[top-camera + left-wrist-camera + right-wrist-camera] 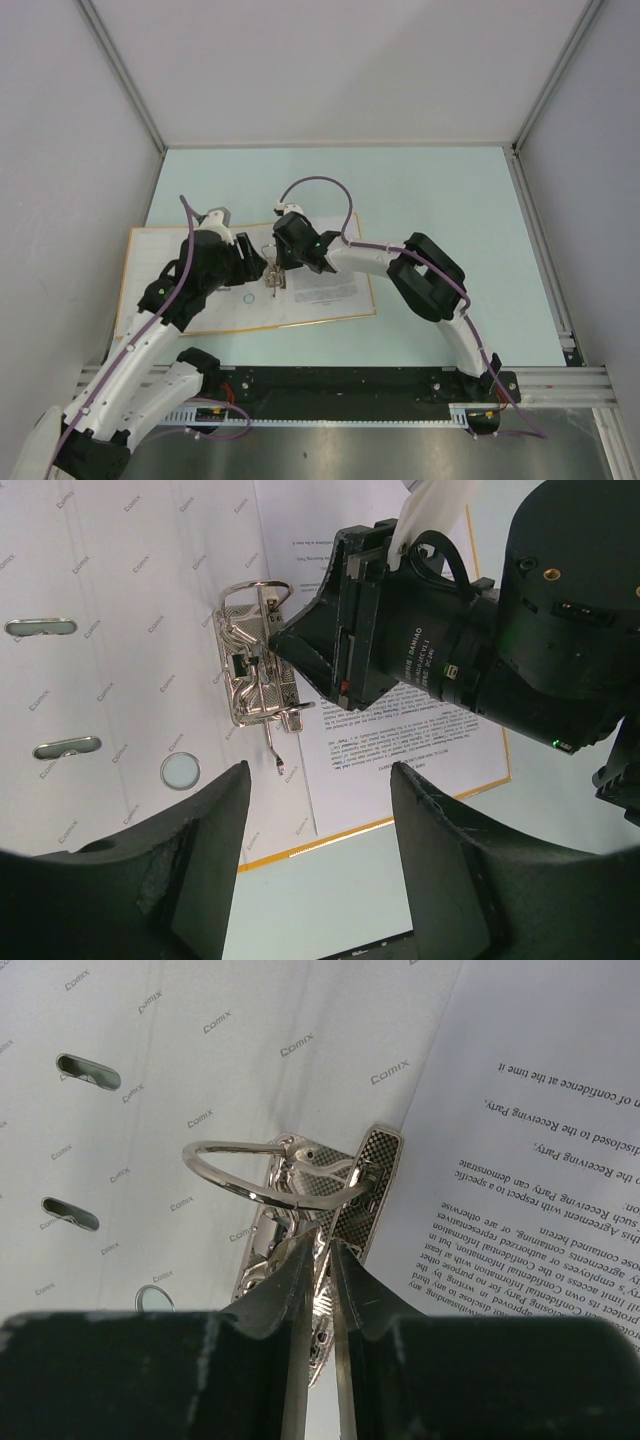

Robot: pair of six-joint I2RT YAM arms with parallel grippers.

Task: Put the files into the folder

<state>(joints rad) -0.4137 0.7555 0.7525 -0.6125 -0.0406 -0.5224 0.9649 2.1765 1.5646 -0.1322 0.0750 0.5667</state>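
Folder (160, 290) is lying open flat on the table (440, 200), cream inside facing up, orange edge showing round the rim. The ring mechanism (255, 670) sits down the middle and the rings look closed in an arc.

The files (400, 750) are lying on the right half of the folder, text side up, with their edge just beside the mechanism. Can't tell from here whether any of the holes are on the rings.

Right gripper (320, 1270) is nose-down right on the mechanism. Its fingers are pinched nearly together with a thin bit of the metal between them, so it looks clamped on that. Its own view is mostly folder and printed page, with chrome and black finger in front.

Left gripper (320, 780) hangs just left of the right one, over the folder's near part, fingers well apart, nothing between them. Its camera looks straight at the right gripper's tip touching the mechanism, with the little lever (280, 745) sticking out below it.
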